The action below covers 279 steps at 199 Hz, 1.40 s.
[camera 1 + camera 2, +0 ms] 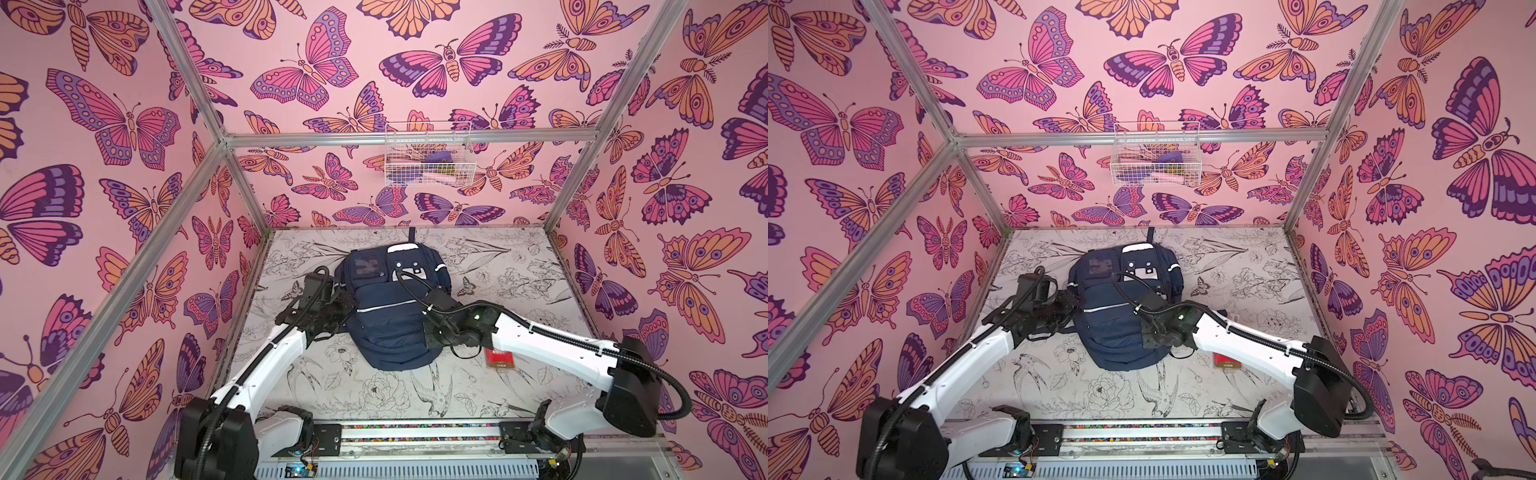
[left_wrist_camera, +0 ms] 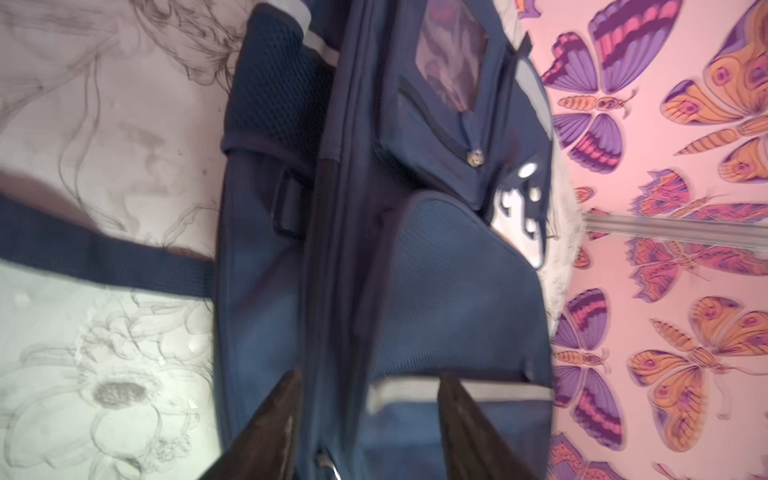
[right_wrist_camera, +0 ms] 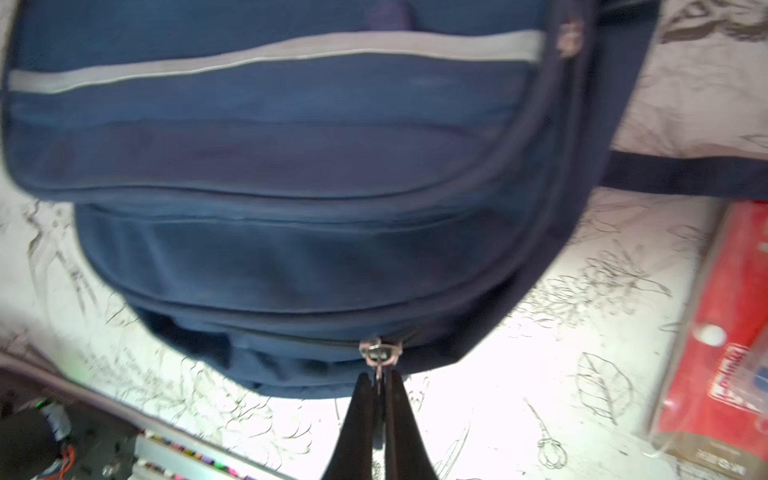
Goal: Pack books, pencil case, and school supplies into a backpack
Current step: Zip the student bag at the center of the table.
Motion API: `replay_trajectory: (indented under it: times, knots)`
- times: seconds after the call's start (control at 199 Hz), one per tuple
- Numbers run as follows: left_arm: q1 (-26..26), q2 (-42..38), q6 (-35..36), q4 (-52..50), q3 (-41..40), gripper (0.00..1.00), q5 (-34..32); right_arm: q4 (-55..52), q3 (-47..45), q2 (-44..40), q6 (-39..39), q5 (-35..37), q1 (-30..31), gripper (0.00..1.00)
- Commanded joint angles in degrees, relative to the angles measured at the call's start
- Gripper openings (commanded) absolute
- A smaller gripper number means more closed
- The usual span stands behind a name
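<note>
The navy backpack (image 1: pixel 386 328) lies flat on the flower-print table in both top views, white top tab toward the back wall. My left gripper (image 2: pixel 368 384) is open at its left side. Its two dark fingers (image 2: pixel 278 419) stand apart over the blue fabric and a zip seam, holding nothing. My right gripper (image 3: pixel 377 376) is at the backpack's near right corner, shut on a metal zipper pull (image 3: pixel 376 353). A flat red packet (image 1: pixel 496 360) lies on the table just right of that corner, partly under my right arm. The books and pencil case are out of view.
A white wire basket (image 1: pixel 428 160) with purple and pink items hangs on the back wall. A backpack strap (image 2: pixel 104 259) trails over the table on the left side. Butterfly-print walls close in three sides, and a rail (image 1: pixel 415 434) runs along the front edge.
</note>
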Motion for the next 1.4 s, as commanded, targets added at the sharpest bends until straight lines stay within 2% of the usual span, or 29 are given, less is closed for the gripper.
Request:
replay_trajectory:
  times: [0.0, 0.115, 0.211, 0.291, 0.456, 0.702, 0.798, 1.003, 1.083, 1.144, 1.274, 1.394]
  knots:
    - [-3.31, -5.40, -5.14, -3.67, -3.11, 0.60, 2.63, 0.92, 4.92, 2.22, -2.48, -5.02, 2.41, 0.00]
    - [-7.13, -9.36, -10.89, -3.67, -4.56, 0.63, 6.10, 0.91, 7.80, 3.91, -2.79, -6.92, 2.90, 0.00]
    - [-13.02, -10.58, -15.20, -3.28, -4.75, 0.68, 3.80, 1.32, 9.01, 3.93, -2.58, -8.29, 3.24, 0.00]
    - [-17.19, -9.24, -18.88, 0.47, -5.27, 0.70, 3.00, 1.96, 9.56, 3.90, -2.21, -9.25, 3.52, 0.00]
    - [-21.36, -2.60, -22.96, 8.06, -4.81, 0.68, 3.35, 2.86, 9.92, 3.80, -1.48, -9.56, 4.62, 0.00]
    - [-20.79, 1.94, -25.21, 12.35, -5.50, 0.55, 3.70, 2.08, 7.41, 1.81, -0.88, -7.22, 5.08, 0.00]
    - [-21.25, 1.37, -25.48, 12.90, -4.81, 0.55, 5.93, 2.10, 5.78, 0.67, -0.51, -6.07, 5.05, 0.00]
    - [-24.33, -4.52, -30.32, 10.42, -6.89, 0.68, 3.96, 2.41, 6.12, 0.69, 0.20, -4.28, 4.89, 0.00]
    - [-26.29, -5.07, -32.99, 10.42, -8.19, 0.81, 2.86, 2.78, 6.80, 1.47, 0.10, -4.80, 4.90, 0.00]
    - [-26.81, -4.41, -33.89, 10.49, -8.67, 0.83, 2.09, 2.89, 7.11, 2.08, 0.19, -5.07, 4.90, 0.00]
    - [-26.34, -2.79, -34.95, 11.77, -8.76, 0.77, -0.66, 4.31, 6.49, 1.73, 0.80, -6.85, 5.15, 0.00]
    - [-24.80, -1.81, -34.42, 11.83, -7.73, 0.67, -3.35, 6.12, 4.52, -0.38, 1.85, -8.05, 5.34, 0.00]
